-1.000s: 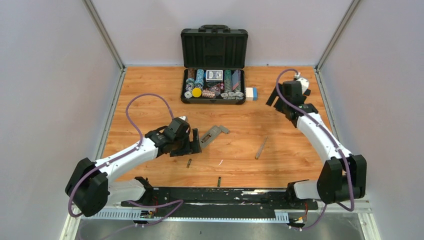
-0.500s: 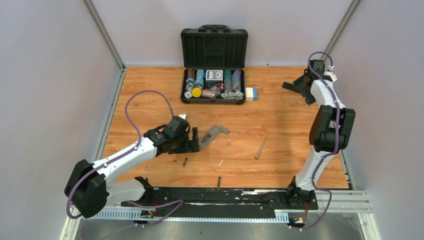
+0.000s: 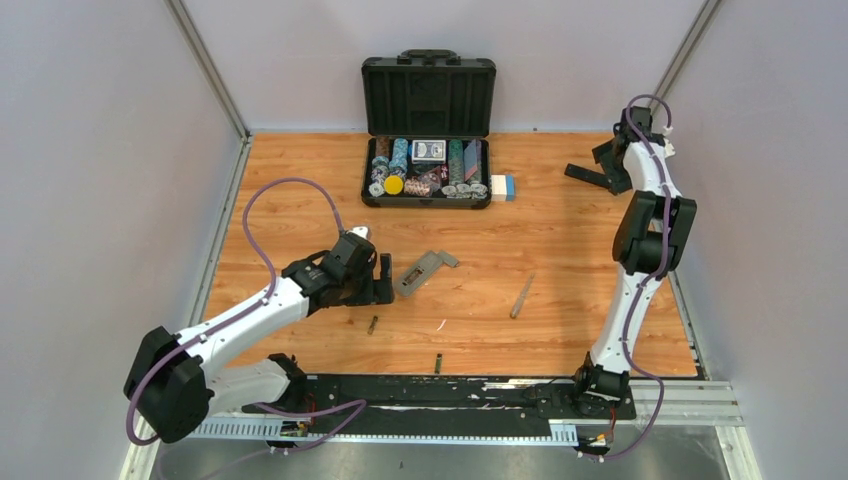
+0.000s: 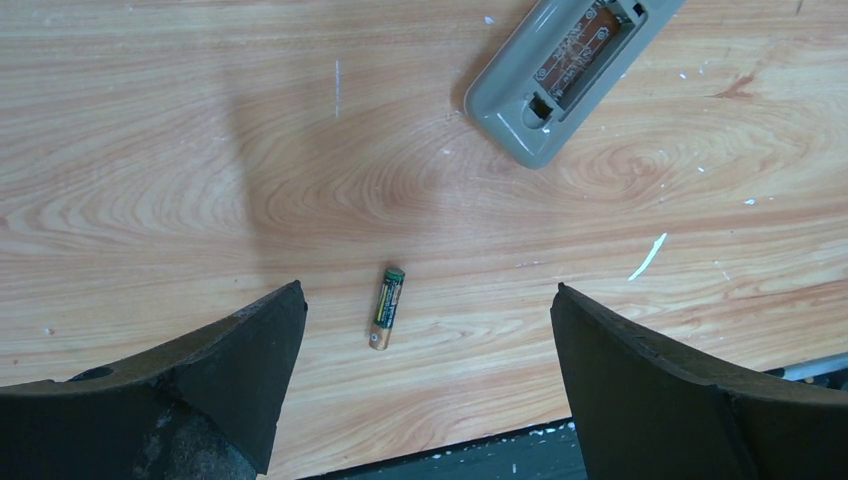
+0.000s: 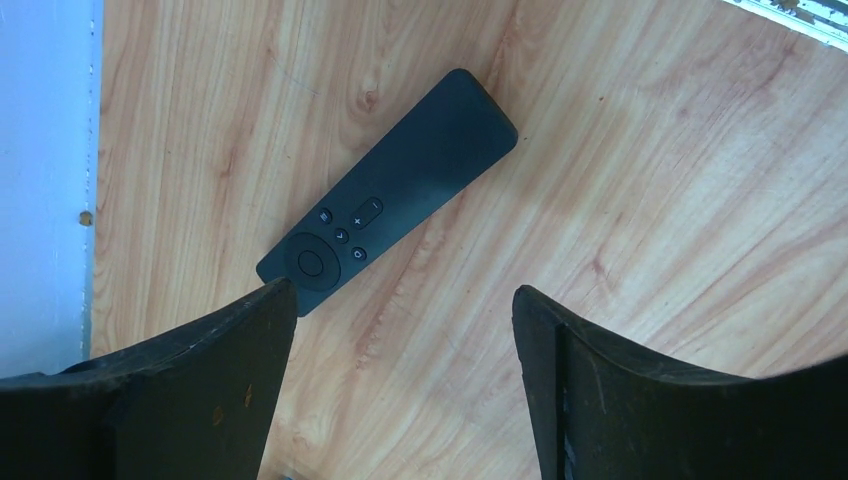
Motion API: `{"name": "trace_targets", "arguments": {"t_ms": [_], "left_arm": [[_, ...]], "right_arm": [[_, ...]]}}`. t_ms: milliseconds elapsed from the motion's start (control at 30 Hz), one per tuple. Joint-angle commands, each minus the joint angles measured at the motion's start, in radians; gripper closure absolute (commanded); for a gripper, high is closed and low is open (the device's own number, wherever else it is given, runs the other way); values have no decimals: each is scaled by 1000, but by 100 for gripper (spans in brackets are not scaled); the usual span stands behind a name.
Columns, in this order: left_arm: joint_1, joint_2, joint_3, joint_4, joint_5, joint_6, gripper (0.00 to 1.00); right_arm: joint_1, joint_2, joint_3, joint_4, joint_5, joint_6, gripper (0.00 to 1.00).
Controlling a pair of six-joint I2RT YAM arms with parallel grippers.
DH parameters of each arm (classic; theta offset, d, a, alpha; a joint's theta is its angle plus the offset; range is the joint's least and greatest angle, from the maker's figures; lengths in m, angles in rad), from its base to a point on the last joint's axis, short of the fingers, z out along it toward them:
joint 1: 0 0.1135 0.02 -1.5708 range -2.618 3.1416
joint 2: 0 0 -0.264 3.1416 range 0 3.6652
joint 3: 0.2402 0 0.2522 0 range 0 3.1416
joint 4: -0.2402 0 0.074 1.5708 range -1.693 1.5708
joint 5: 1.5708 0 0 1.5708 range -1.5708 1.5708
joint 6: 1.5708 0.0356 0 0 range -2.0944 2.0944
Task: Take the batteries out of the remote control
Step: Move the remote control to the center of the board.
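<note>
A grey remote control (image 3: pixel 425 270) lies on its face mid-table, its battery bay (image 4: pixel 585 45) uncovered and looking empty. One battery (image 4: pixel 388 307), green and gold, lies loose on the wood below the remote, also seen in the top view (image 3: pixel 373 324). A second battery (image 3: pixel 438 363) rests near the table's front edge. My left gripper (image 4: pixel 428 295) hovers open over the first battery, touching nothing, just left of the grey remote (image 3: pixel 388 282). My right gripper (image 5: pixel 402 290) is open and empty, hovering at the far right (image 3: pixel 588 172) over a black remote (image 5: pixel 390 190).
An open black case (image 3: pixel 428 170) of poker chips and cards stands at the back centre, with a small white-and-blue box (image 3: pixel 503 187) beside it. A slim grey strip (image 3: pixel 522 295) lies right of centre. Grey walls close in the left, back and right sides.
The right arm has reached out toward the far right corner, its gripper coming lower. The left gripper has drawn slightly left, away from the grey remote.
</note>
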Motion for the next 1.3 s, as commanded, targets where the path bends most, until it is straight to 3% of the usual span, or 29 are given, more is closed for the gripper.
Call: {"name": "trace_targets", "arguments": {"t_ms": [0, 433, 800, 1033, 1267], "left_arm": [[3, 18, 52, -16, -26, 25, 0], [9, 27, 78, -48, -46, 34, 0], [18, 25, 72, -62, -56, 31, 0], [23, 23, 69, -64, -50, 32, 0], [24, 33, 67, -62, -39, 30, 0]], "right_arm": [[2, 30, 68, -21, 27, 63, 21], [2, 236, 346, -157, 106, 103, 25], [2, 311, 370, -183, 109, 118, 25], [4, 357, 382, -186, 117, 44, 38], [9, 428, 412, -217, 174, -89, 42]]}}
